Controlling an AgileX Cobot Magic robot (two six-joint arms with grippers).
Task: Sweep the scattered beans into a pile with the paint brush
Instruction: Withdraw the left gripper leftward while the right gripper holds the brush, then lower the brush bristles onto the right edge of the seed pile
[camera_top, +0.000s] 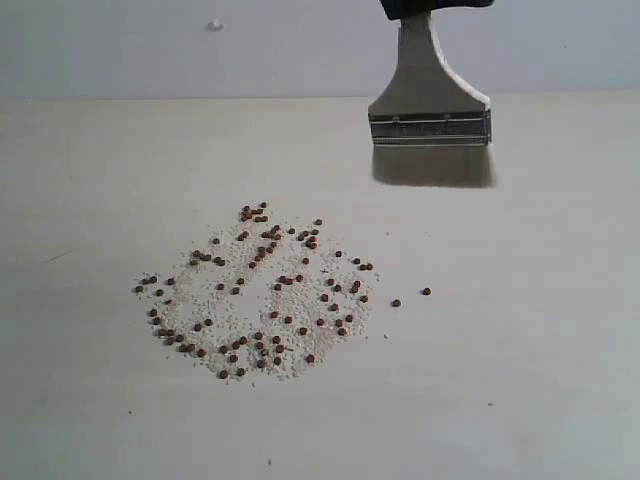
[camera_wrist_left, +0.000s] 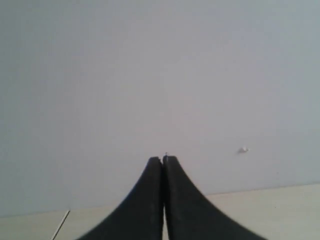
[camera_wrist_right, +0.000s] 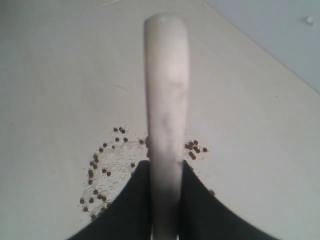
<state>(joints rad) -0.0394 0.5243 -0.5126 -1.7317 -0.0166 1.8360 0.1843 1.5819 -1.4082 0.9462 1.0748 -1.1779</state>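
Beans (camera_top: 260, 295) lie spread on the table (camera_top: 540, 350), left of and nearer the camera than the upright paint brush (camera_top: 430, 110). My left gripper (camera_wrist_left: 163, 159) sits pinched together, empty. My right gripper (camera_wrist_right: 165, 167) clamps the paint brush, beans beyond.

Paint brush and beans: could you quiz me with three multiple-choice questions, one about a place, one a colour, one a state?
1. In the exterior view, where is the paint brush relative to the beans? A) among them B) beyond them, to the right C) left of them
2. What colour are the beans? A) green B) reddish-brown C) blue
3. How is the left claw? A) shut, empty B) wide open C) gripping the brush

1 B: it stands further back and right of the scatter. 2 B: brown dots among whitish crumbs. 3 A: its jaws meet with nothing between.
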